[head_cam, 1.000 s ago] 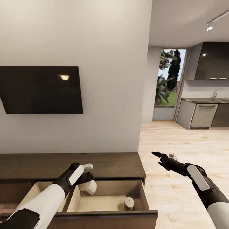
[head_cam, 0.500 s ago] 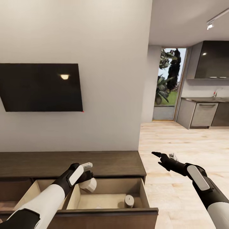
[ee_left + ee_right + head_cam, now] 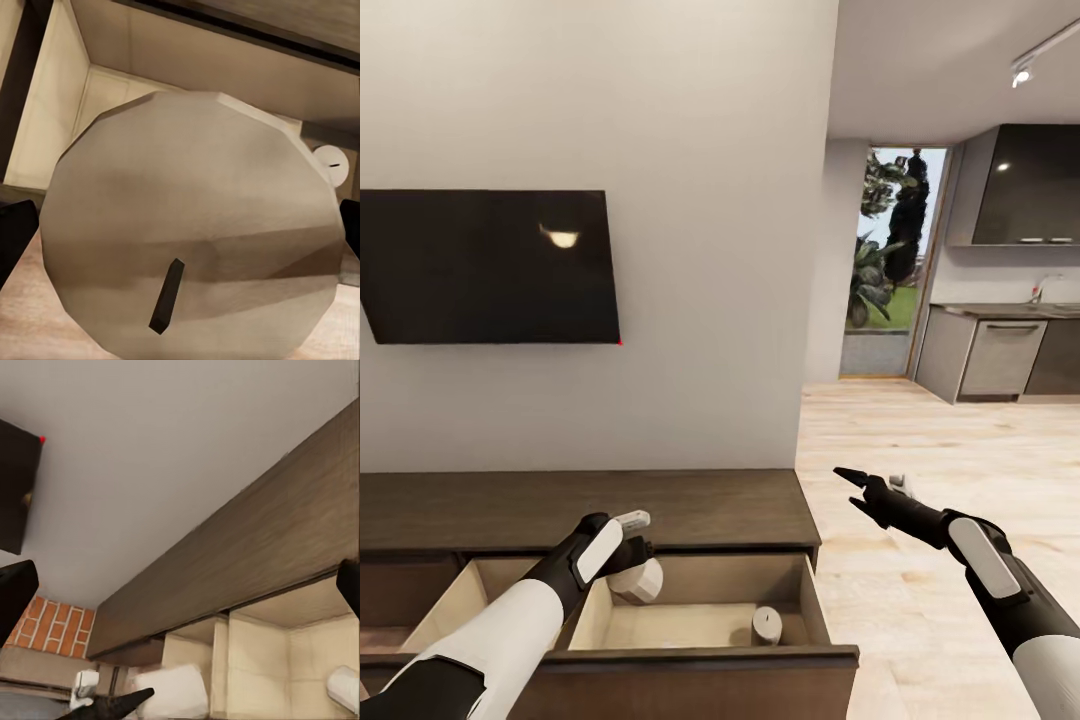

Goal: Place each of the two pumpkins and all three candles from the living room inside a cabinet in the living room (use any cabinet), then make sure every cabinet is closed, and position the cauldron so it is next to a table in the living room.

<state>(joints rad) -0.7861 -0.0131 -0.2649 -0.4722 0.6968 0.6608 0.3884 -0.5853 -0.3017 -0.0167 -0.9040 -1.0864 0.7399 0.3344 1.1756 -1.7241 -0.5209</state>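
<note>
Left gripper (image 3: 632, 572) clamps a candle (image 3: 641, 583) tipped on its side above the open cabinet drawer (image 3: 690, 622) (another candle (image 3: 767, 626) stands inside); right gripper (image 3: 852, 487), jaws apart, hangs beside.

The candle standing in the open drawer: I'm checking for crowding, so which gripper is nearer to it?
Left. The left gripper, holding another candle, hangs above the drawer near the standing candle; the right gripper is over the floor.

A dark television (image 3: 488, 267) hangs on a pale wall (image 3: 710, 200) beside light wooden flooring (image 3: 920, 470).
</note>
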